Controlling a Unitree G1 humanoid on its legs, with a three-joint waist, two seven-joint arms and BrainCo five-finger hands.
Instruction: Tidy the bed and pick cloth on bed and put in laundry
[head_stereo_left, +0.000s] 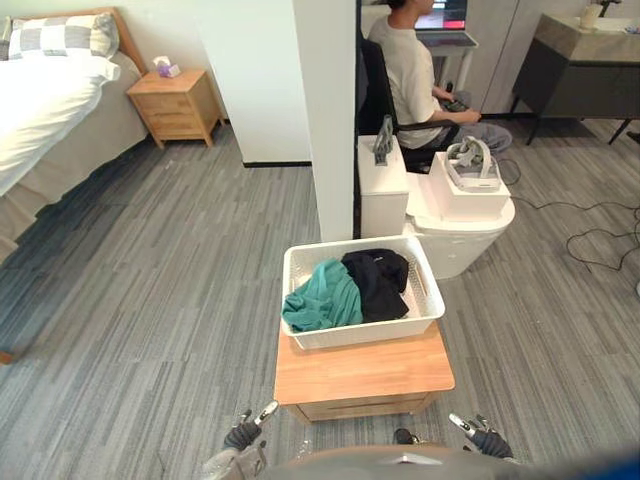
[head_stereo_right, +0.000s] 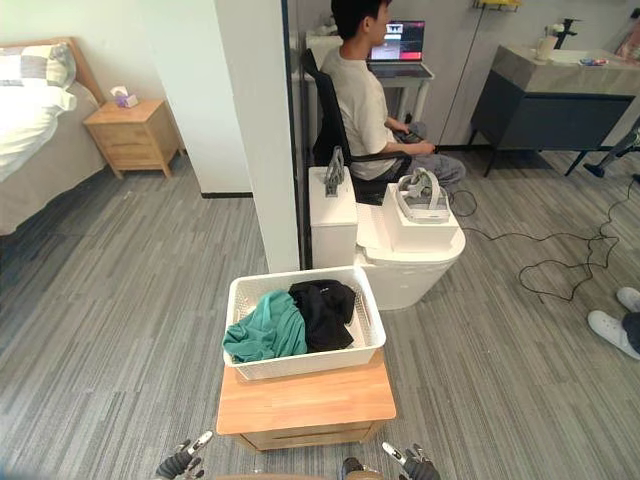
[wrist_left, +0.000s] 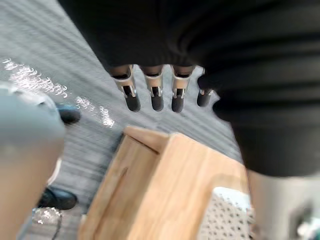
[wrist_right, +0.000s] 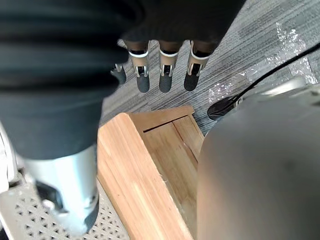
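We are looking along our left hand (wrist_left: 177, 95), its silver dark-tipped fingers (wrist_left: 132, 97) hanging straight in a row, closing on nothing, above the grey streaked floor (wrist_left: 55, 45). Past them we are seeing the light-brown wooden side table (wrist_left: 165, 190), and a corner of the white perforated plastic basket (wrist_left: 225, 217) is sitting on its top.

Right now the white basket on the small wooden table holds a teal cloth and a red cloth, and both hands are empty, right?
Not quite: the second cloth is black, not red. The left eye view shows the white basket on the small wooden table holding a teal cloth and a black cloth. The left hand and the right hand are empty.
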